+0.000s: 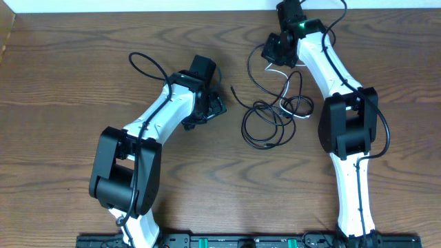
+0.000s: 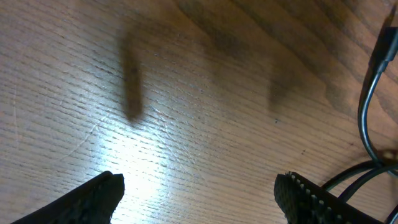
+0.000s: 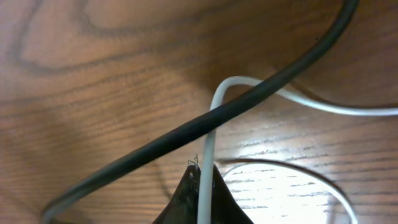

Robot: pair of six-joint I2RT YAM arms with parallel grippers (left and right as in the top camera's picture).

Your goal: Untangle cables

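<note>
Barely begun: the black cables (image 1: 265, 124) lie looped together on the counter (image 1: 69, 83), one crossing the white cable (image 3: 208, 140). The right gripper (image 3: 202, 196) jaws seem pinched on it. The left gripper (image 2: 199, 193) jaws are spread and empty.

**Overhead view:** fixed above the desk (image 1: 55, 103), looking straight down from far enough to take in the left arm (image 1: 158, 117) and the right arm (image 1: 337, 83), bases at the lower edge.

**Left wrist view:** close over the desk, tilted down past the left pincer (image 2: 199, 196), whose fingertips (image 2: 102, 194) sit at the lower edge.

**Right wrist view:** nearer still, filled by a white cable (image 3: 208, 155) crossing a black cable (image 3: 186, 134) above the right pincer (image 3: 200, 199).

All three views include parts of the cable loops (image 1: 269, 120).
</note>
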